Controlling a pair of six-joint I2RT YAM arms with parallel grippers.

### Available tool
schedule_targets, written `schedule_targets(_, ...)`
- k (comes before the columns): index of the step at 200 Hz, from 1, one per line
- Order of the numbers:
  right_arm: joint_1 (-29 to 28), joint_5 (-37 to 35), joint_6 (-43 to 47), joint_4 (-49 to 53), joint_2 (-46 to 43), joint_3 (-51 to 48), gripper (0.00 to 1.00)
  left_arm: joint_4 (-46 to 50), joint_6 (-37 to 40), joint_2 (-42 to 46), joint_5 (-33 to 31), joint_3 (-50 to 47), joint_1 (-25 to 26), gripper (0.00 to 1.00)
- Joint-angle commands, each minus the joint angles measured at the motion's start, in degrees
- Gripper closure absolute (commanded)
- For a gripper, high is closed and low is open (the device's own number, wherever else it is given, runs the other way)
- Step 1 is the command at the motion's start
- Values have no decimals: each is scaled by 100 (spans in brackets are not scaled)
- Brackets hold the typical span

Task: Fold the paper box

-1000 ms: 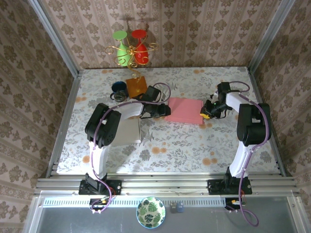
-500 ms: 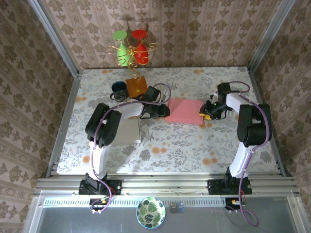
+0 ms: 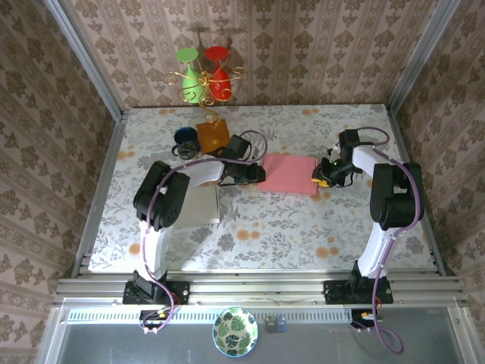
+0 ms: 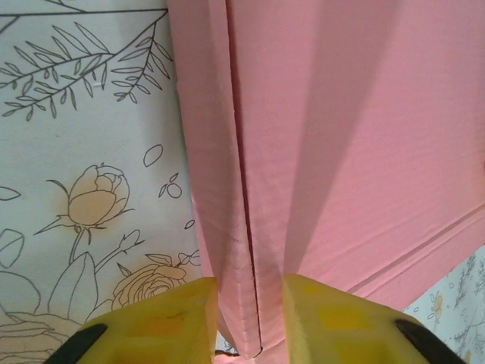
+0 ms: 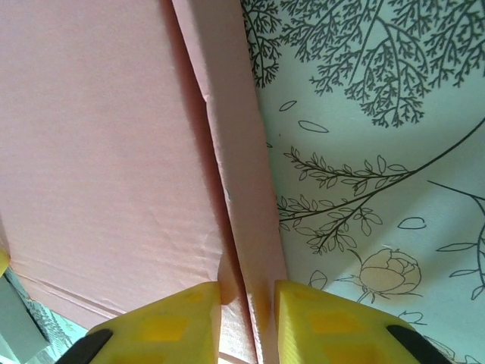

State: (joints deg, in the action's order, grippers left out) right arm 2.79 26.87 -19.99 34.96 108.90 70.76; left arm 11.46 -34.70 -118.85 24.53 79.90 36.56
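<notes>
Paper box point(image 3: 288, 173): pink, lying flat on the table point(image 3: 303, 227), in the far half about midway between the left and right edges, long sides running left to right.

Left gripper point(image 3: 258, 174): at the box's left edge. In the left wrist view the yellow fingers point(image 4: 170, 318) stand either side of a raised crease in the pink card point(image 4: 341, 152), and the folded rim lies in the narrow gap between them. Reads as open around that rim.

Right gripper point(image 3: 318, 177): at the box's right edge. In the right wrist view its fingers point(image 5: 170, 322) straddle the narrow pink strip along the border of the card point(image 5: 98, 152), with floral table cover just beside it. The strip sits between both pads, so it is nipped.

Elsewhere: an orange block point(image 3: 213, 135) and a dark cup point(image 3: 184, 139) near the far edge, left of centre. A grey sheet point(image 3: 198, 205) lies flat under the left arm.
</notes>
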Motion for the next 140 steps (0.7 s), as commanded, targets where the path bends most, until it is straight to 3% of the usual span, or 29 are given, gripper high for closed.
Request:
schedule_targets(1, -13, -116, 196, 322, 140, 56, 76, 141, 30, 320, -38, 61, -116, 66)
schedule_targets(45, -54, -119, 234, 388, 165, 129, 76, 421, 152, 86, 114, 447, -320, 63)
schedule_targets(140, -85, -112, 254, 392, 156, 140, 76, 339, 284, -209, 83, 700, -167, 60)
